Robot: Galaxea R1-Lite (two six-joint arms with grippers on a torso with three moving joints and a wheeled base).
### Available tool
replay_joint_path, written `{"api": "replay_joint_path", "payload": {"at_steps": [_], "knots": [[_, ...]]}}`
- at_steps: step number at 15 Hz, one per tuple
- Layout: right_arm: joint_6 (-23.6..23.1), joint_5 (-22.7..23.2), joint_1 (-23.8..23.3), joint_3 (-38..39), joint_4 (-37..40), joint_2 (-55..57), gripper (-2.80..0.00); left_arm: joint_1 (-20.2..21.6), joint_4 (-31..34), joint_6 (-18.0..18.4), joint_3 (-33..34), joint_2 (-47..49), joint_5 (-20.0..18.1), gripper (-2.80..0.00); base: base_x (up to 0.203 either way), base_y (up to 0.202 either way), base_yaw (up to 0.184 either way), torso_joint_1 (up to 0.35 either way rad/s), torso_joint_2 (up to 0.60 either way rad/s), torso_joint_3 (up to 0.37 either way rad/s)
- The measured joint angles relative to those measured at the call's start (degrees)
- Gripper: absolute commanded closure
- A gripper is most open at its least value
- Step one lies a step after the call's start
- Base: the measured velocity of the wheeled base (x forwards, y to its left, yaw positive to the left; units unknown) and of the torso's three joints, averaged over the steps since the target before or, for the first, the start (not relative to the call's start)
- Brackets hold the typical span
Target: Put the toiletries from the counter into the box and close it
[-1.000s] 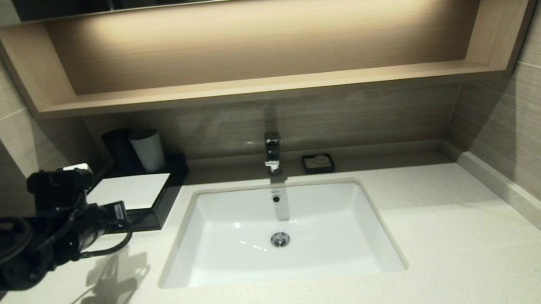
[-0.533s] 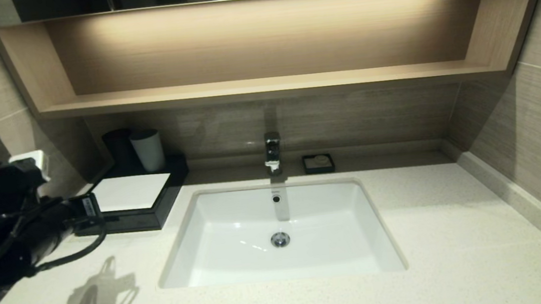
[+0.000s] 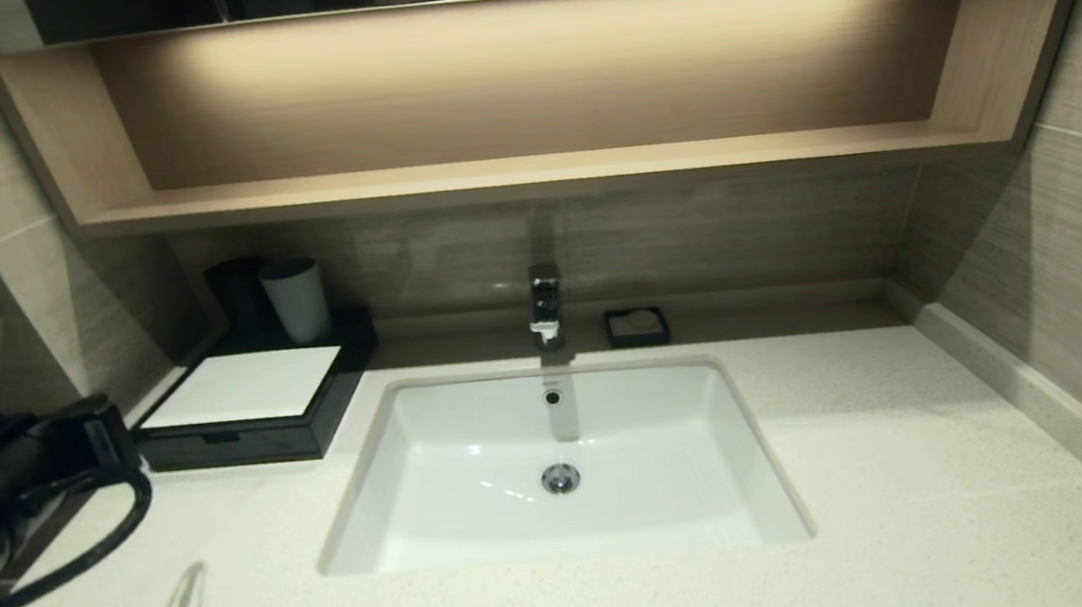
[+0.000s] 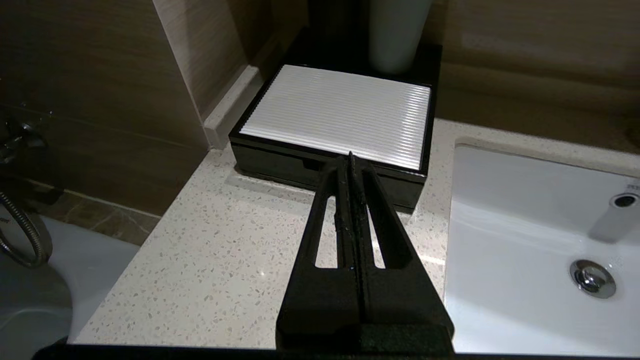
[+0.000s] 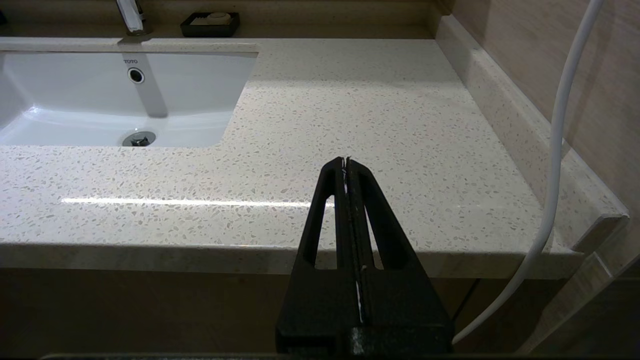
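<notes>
The box (image 3: 234, 444) stands at the counter's (image 3: 900, 467) back left corner, black with a white top panel, its front drawer pushed in flush. No toiletries but a small bar of soap show on the counter or anywhere else in view. My left arm (image 3: 7, 480) reaches in from the left edge, clear of the box. In the left wrist view my left gripper (image 4: 350, 157) is shut and empty, a short way in front of the box's drawer front (image 4: 280, 162). My right gripper (image 5: 346, 161) is shut and empty, held off the counter's (image 5: 375, 100) front right edge.
A white sink (image 3: 558, 463) is set in the middle, with a chrome faucet (image 3: 546, 303) behind it and a small black soap dish (image 3: 637, 326) beside that. A white cup (image 3: 296, 299) and a dark cup (image 3: 236, 293) stand behind the box. A white cable (image 5: 560, 150) hangs at the right.
My left arm has drawn back to the left, away from the box, uncovering its closed drawer front. The gripper has stayed shut.
</notes>
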Motion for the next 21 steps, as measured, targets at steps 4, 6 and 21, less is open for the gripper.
{"api": "replay_joint_path", "payload": {"at_steps": [4,6,21], "knots": [[-0.01,0.03,0.00,0.00,0.00,0.00,0.00,-0.88,0.04,0.73,7.49,-10.96,-2.34,0.00,0.000,0.000,0.000,0.000,0.00,0.000],[0.00,0.00,0.00,0.00,0.00,0.00,0.00,-0.95,1.54,0.85,10.65,-16.62,-3.97,0.00,0.000,0.000,0.000,0.000,0.00,0.000],[0.01,0.01,0.00,0.00,0.00,0.00,0.00,0.30,19.34,7.78,21.77,-52.76,-8.16,0.00,0.000,0.000,0.000,0.000,0.00,0.000]]}}
